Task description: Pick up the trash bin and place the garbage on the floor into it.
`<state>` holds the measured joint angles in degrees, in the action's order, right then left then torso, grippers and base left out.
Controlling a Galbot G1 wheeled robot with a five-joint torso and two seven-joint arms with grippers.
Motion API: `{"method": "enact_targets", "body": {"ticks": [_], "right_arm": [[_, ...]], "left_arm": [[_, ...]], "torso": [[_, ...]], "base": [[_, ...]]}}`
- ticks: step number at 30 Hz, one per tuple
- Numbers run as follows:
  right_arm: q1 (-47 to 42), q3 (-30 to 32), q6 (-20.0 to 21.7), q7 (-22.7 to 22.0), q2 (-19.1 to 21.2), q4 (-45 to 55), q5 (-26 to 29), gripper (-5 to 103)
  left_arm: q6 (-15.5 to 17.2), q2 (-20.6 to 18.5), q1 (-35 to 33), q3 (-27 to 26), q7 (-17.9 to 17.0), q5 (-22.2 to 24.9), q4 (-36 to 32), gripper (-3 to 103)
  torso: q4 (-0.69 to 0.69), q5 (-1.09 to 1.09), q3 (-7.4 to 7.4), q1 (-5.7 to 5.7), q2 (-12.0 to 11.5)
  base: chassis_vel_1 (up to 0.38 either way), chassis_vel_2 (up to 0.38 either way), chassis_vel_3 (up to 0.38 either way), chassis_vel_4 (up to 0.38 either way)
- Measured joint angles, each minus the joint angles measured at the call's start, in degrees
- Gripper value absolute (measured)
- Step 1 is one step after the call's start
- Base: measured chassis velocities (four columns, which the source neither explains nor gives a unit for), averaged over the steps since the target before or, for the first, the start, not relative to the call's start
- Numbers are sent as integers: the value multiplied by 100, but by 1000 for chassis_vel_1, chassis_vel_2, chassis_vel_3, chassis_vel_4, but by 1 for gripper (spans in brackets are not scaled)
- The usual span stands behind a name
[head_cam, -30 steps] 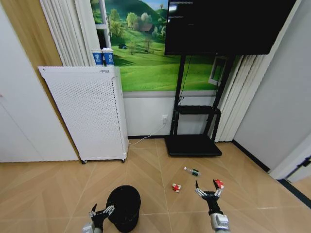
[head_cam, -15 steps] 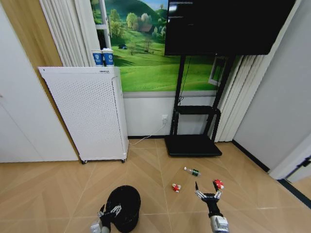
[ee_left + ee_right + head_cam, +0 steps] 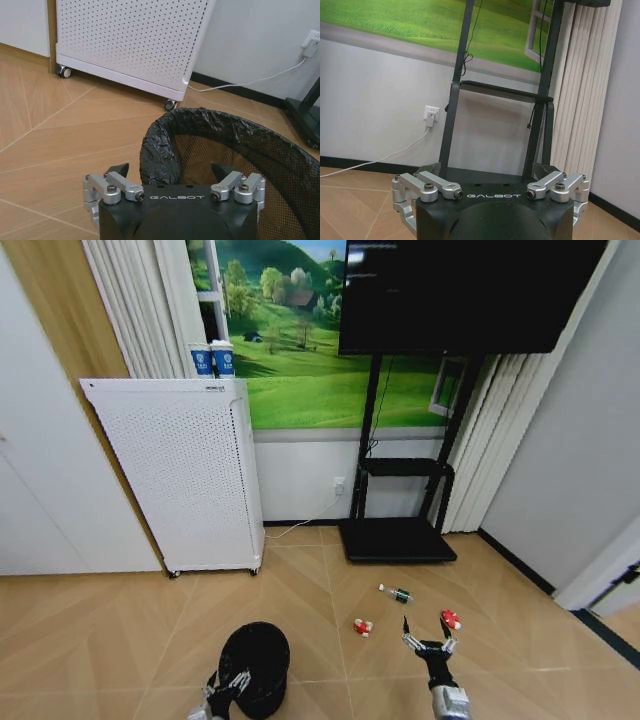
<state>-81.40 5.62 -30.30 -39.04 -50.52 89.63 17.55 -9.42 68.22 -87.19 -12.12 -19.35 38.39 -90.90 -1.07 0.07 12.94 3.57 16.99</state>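
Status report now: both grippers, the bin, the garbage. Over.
Left gripper open, straddling trash bin rim. Right gripper open, empty, above floor near red wrapper. Second wrapper and bottle on floor. Nothing in the way.

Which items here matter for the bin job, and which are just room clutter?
For the job:
- trash bin, left gripper open at its rim
- clear bottle
- two red-and-white wrappers
- right gripper, open

Just about:
- white perforated appliance
- TV stand
- two cups

Left gripper (image 3: 229,683) spread at the trash bin (image 3: 255,667) rim — right gripper (image 3: 428,646) open near red garbage (image 3: 451,619).
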Motion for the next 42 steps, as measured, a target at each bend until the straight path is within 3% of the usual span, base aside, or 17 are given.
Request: {"method": "enact_targets", "body": {"ticks": [1,4,5,6,8,9,13,14,16,18,21,24,26,42], "right_arm": [[0,0,0,0,0,0,0,100],[-14,15,-5,-13,5,0,9,100],[-17,18,-5,-18,7,2,10,100],[-17,18,-5,-18,7,2,10,100],[-22,26,-6,-34,8,34,26,100],[-22,26,-6,-34,8,34,26,100],[-27,49,-6,-63,12,81,65,100],[-27,49,-6,-63,12,81,65,100],[-41,70,-6,-69,5,89,68,100],[-55,76,-8,-71,-4,97,69,100],[-99,103,-18,-84,-48,115,58,100],[-112,113,-21,-98,-65,137,55,100],[-123,128,-21,-124,-71,178,53,100],[-261,176,-25,-158,-169,251,-62,100]], "left_arm": [[0,0,0,0,0,0,0,92],[-108,3,62,83,50,49,163,76],[-109,5,75,85,76,96,162,76],[-109,5,75,85,76,96,162,76],[-126,-1,110,56,94,140,144,65],[-126,-1,110,56,94,140,144,65],[-165,-45,110,45,133,181,83,43],[-165,-45,110,45,133,181,83,43],[-245,-62,91,14,280,215,57,33],[-293,-62,88,-10,346,215,63,33],[-386,-76,84,-66,485,208,112,17],[-425,-94,85,-76,551,211,116,11],[-457,-108,85,-77,639,218,118,2],[-766,-126,94,-190,1038,124,187,0]], "torso": [[0,0,0,0,0],[-4,-15,5,3,-2],[0,-20,7,4,-1],[0,-20,7,4,-1],[-3,-7,6,4,-1],[-3,-7,6,4,-1],[-1,-7,6,4,1],[-1,-7,6,4,1],[-1,-9,6,4,3],[-1,-8,6,4,3],[-1,-7,6,4,3],[0,-6,6,4,4],[-1,-7,6,4,5],[-1,-8,8,5,7]], "base": [[0,0,0,0],[0,0,0,0],[0,0,0,0],[0,0,0,0],[0,0,0,0],[0,0,0,0],[0,0,0,0],[0,0,0,0],[0,0,0,0],[0,0,0,0],[0,0,0,0],[0,0,0,0],[0,0,0,0],[0,0,0,0]]}}
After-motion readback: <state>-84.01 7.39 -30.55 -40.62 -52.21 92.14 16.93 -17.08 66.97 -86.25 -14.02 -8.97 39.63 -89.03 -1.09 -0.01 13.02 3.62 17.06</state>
